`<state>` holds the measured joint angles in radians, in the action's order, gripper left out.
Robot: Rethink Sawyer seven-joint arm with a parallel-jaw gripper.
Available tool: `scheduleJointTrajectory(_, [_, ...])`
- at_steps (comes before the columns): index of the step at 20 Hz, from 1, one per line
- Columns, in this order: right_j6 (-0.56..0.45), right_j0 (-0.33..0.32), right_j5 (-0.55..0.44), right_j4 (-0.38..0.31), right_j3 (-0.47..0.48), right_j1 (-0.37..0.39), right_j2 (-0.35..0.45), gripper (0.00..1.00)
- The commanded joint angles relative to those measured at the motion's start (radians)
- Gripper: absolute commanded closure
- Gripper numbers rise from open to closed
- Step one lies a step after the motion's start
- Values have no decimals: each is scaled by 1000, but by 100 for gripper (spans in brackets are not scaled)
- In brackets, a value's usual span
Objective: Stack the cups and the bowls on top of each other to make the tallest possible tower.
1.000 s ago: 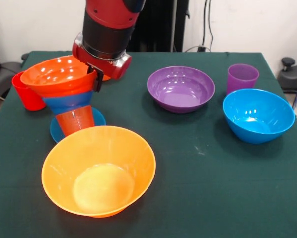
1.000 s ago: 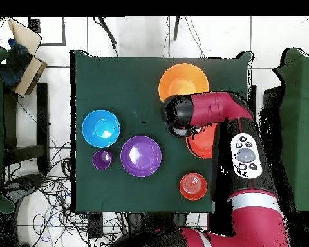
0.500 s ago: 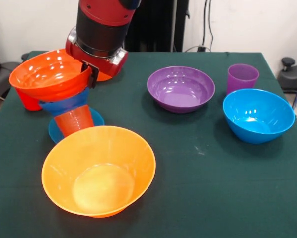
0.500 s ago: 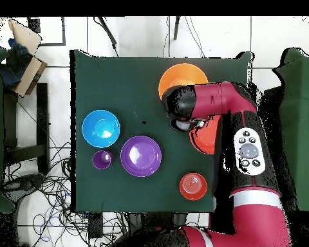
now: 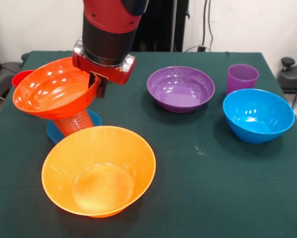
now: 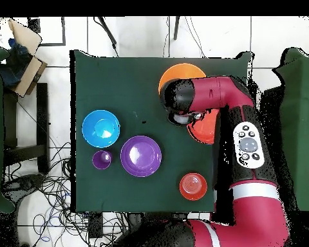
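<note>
front view: gripper (image 5: 100, 85) pinching red-orange bowl (image 5: 54, 94) rim, tilted over orange cup (image 5: 75, 122); step: seating; next: level, release.

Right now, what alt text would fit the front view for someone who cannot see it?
A red and black robot arm's gripper is at the rim of a tilted red-orange bowl atop a small stack. A big yellow-orange bowl, purple bowl, light blue bowl and purple cup stand apart.

Gripper (image 5: 98, 85) gripping the tilting red-orange bowl's (image 5: 54, 94) rim, orange-red cup (image 5: 76, 121) sitting beneath it, yellow-orange bowl (image 5: 99, 171) lying in front.
</note>
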<state>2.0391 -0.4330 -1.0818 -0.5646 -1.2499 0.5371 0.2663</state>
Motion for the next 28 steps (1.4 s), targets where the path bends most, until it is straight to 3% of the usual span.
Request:
scheduleJointTrajectory(1, [-208,-20,49,41,-2,-48,127,100])
scheduleJointTrajectory(14, [-116,15,-21,57,17,-44,96,100])
scheduleJointTrajectory(28, [91,149,-167,76,295,-163,33,100])
